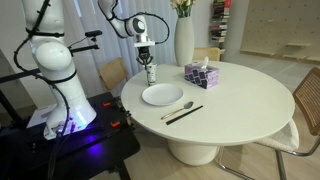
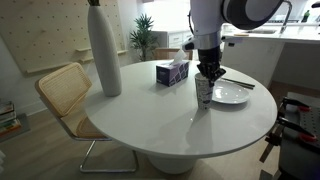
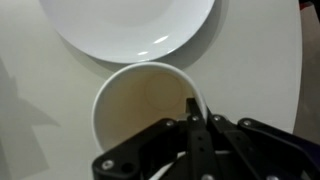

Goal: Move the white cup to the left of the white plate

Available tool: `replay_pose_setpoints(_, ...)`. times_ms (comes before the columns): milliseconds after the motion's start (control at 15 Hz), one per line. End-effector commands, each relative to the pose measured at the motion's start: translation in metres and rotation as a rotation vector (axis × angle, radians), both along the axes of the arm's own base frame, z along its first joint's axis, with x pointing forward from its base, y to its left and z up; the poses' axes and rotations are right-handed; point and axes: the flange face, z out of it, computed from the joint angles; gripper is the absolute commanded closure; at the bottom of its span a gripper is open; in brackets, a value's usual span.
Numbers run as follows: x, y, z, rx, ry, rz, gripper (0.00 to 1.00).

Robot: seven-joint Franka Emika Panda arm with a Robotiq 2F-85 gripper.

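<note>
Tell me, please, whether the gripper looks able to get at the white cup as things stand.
Likely yes: the gripper sits at the white cup, one finger inside its rim, apparently pinching the wall; nothing blocks it.

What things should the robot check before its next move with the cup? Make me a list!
1. The hand pinches the wall of the cup, one finger inside: ok.
2. The cup stands upright: ok.
3. The cup is empty, nothing to spill: ok.
4. Gap between the cup and the plate: cannot tell, they look very close.
5. The cup's bottom rests on the table: cannot tell.
6. The tissue box stands clear of the cup: ok.
</note>
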Motion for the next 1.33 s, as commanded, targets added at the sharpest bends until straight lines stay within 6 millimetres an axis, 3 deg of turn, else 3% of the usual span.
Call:
replay_pose_setpoints(0, 0.0039, 0.0048, -0.0009, 0.008, -0.010, -0.004, 1.00)
replay_pose_setpoints(267, 0.0031, 0.0049, -0.0037, 0.004, -0.004, -0.005, 1.00)
replay_pose_setpoints(333, 0.0031, 0.0052, -0.0039, 0.002, -0.002, -0.006, 0.73)
replay_pose_setpoints(400, 0.0032, 0.0053, -0.0040, 0.003, -0.002, -0.008, 0.72)
replay_pose_setpoints(1000, 0.0041, 0.0070, -0.0041, -0.001, -0.005, -0.011, 0.06)
replay_pose_setpoints(1067, 0.0045, 0.0070, -0.0038, -0.001, -0.005, -0.013, 0.00)
replay_pose_setpoints(1267, 0.0061, 0.0071, -0.0021, 0.000, -0.008, -0.017, 0.00)
